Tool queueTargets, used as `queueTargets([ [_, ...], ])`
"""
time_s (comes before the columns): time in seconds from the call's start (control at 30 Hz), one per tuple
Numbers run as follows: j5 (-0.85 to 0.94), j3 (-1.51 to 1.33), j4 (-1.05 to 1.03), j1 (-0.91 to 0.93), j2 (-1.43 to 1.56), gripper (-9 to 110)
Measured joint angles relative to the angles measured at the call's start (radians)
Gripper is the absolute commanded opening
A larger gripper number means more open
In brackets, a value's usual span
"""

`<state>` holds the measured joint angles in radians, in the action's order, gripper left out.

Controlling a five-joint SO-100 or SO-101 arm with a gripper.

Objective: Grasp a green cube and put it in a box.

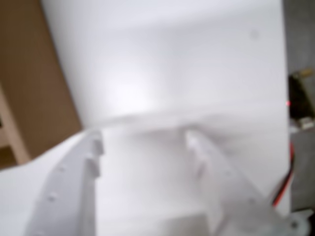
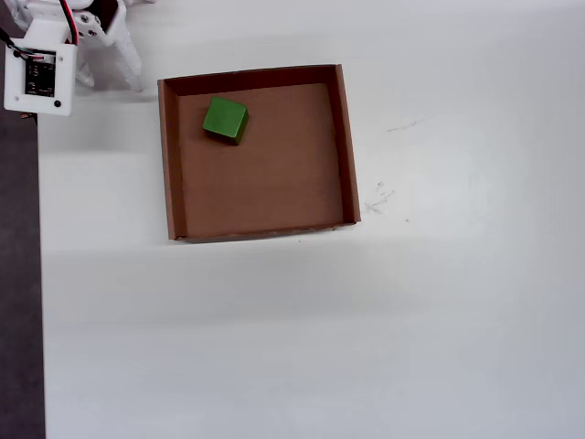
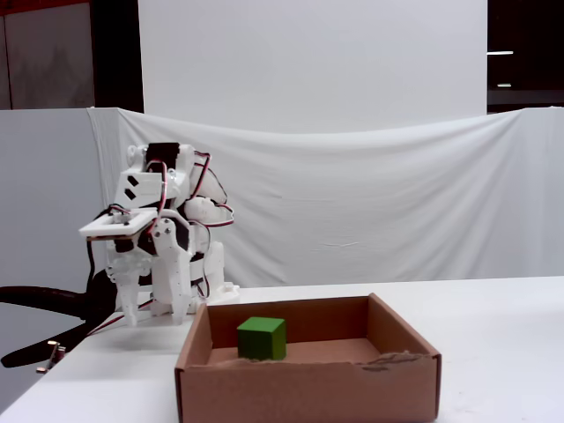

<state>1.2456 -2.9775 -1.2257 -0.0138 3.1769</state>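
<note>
The gripper (image 1: pixel 147 147) is sitting with its jaws parted in the wrist view, two blurred white fingers (image 1: pixel 91 157) spread apart with bare white surface (image 1: pixel 162 73) showing between them, and nothing is being held or touched. In the fixed view the arm (image 3: pixel 163 238) is folded up at the far left of the surface, behind the box's back left corner, and the gripper (image 3: pixel 145 304) is pointing down just above the surface, clear of the cardboard. The green cube (image 2: pixel 224 120) is resting inside the box (image 2: pixel 347 146), and in the overhead view it is lying in the upper left part of the floor, close to the top wall and near the left wall, turned slightly out of square with them, touching neither as far as one can tell. The rest of the box floor is lying open, brown and flat. In the overhead view the arm (image 2: pixel 55 55) is tucked into the top left corner, just beside the box's upper left corner with a strip of white between them. The white surface is running wide to the right of the box and below it, with a few faint scuff marks (image 2: pixel 379 197) near the box's right wall. A dark strip (image 2: pixel 18 274) is bordering the surface along the left edge of that view.
</note>
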Motion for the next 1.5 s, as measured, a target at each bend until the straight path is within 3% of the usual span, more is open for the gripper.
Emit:
queueTargets([
  [1.5,-0.017,0.000,-0.003,0.000,0.000,24],
])
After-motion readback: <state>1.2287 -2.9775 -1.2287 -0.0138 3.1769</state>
